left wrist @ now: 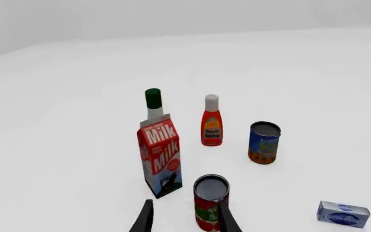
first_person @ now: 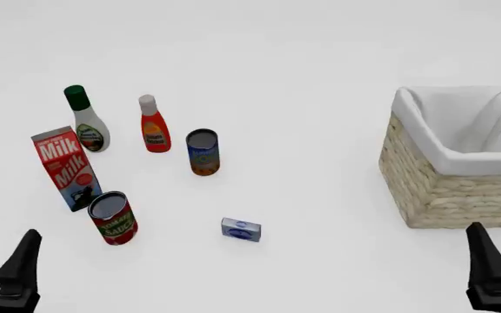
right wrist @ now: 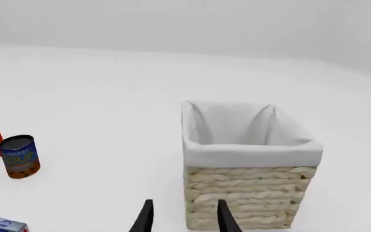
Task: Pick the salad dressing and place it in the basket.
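Basket (first_person: 446, 189) sits upright at table's right side, nothing in it. Milk carton (first_person: 66, 167) at left, tilted. Salad dressing (first_person: 86, 122) stands upright behind the carton, far left, well apart from basket. Red bottle (first_person: 153, 126) just beside it, blue can (first_person: 203, 152) near, red can (first_person: 113, 218) in front of carton, small blue box (first_person: 241, 229) mid-table. Left gripper (left wrist: 184, 217) and right gripper (right wrist: 183, 216) both spread apart, holding nothing.

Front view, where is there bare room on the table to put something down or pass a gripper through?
Widest bare stretch: between the blue soup can and the basket. Also bare: the far side beyond the salad dressing. Crowded on the left: milk carton, red bottle and tomato sauce can cluster, small blue box nearby.
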You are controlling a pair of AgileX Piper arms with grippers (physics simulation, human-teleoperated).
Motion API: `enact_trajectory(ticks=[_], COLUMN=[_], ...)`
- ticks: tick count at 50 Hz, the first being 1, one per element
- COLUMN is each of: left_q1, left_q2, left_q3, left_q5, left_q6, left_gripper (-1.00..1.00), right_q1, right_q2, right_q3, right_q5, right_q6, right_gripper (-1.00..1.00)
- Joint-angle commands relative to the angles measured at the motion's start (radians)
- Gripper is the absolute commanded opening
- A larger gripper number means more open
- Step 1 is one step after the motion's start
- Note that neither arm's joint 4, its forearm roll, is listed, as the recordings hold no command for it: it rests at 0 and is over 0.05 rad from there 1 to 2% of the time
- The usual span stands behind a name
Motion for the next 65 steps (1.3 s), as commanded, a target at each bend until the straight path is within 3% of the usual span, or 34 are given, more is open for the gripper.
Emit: enact_trajectory(ticks=[1, 11, 13, 15, 19, 37, 39, 46, 48, 51, 54, 61, 65], left_q1=[-0.043, -0.05, -0.046, -0.046, -0.045, -0.077, -0.08, -0.098, -0.057, -0.059, -0.028, 0.011, 0.037], left_q2=[0.016, 0.081, 0.218, 0.267, 0.382, 0.767, 0.816, 0.955, 1.01, 1.086, 1.171, 1.359, 1.432], left_q3=[-0.002, -0.029, -0.048, -0.063, -0.122, -0.642, -0.715, -0.904, -0.959, -1.059, -1.152, -1.399, -1.482], left_q5=[-0.056, -0.096, -0.183, -0.219, -0.259, -0.134, -0.097, -0.03, -0.022, 0.03, 0.067, 0.191, 0.225], left_q6=[-0.046, -0.027, 0.007, 0.04, 0.028, 0.019, -0.008, 0.018, 0.072, 0.019, 0.04, 0.012, 0.055], left_gripper=[1.0, 1.0, 1.0, 1.0, 1.0, 1.0, 1.0, 1.0, 1.0, 1.0, 1.0, 1.0, 1.0], right_q1=[0.032, 0.02, 0.015, 0.016, 0.014, 0.025, 0.026, 0.027, 0.023, 0.024, 0.024, 0.023, 0.02], right_q2=[0.009, 0.015, 0.02, 0.021, 0.028, 0.121, 0.123, 0.115, 0.113, 0.111, 0.12, 0.122, 0.113], right_q3=[-0.002, -0.007, -0.003, -0.006, -0.007, -0.013, -0.014, -0.009, -0.01, -0.01, -0.007, -0.005, -0.001], right_q5=[0.014, 0.017, 0.01, 0.011, 0.001, -0.072, -0.072, -0.066, -0.063, -0.061, -0.068, -0.071, -0.061], right_q6=[0.052, 0.033, 0.035, 0.035, 0.041, 0.066, 0.07, 0.073, 0.076, 0.079, 0.08, 0.085, 0.09], right_gripper=[1.0, 1.0, 1.0, 1.0, 1.0, 1.0, 1.0, 1.0, 1.0, 1.0, 1.0, 1.0, 1.0])
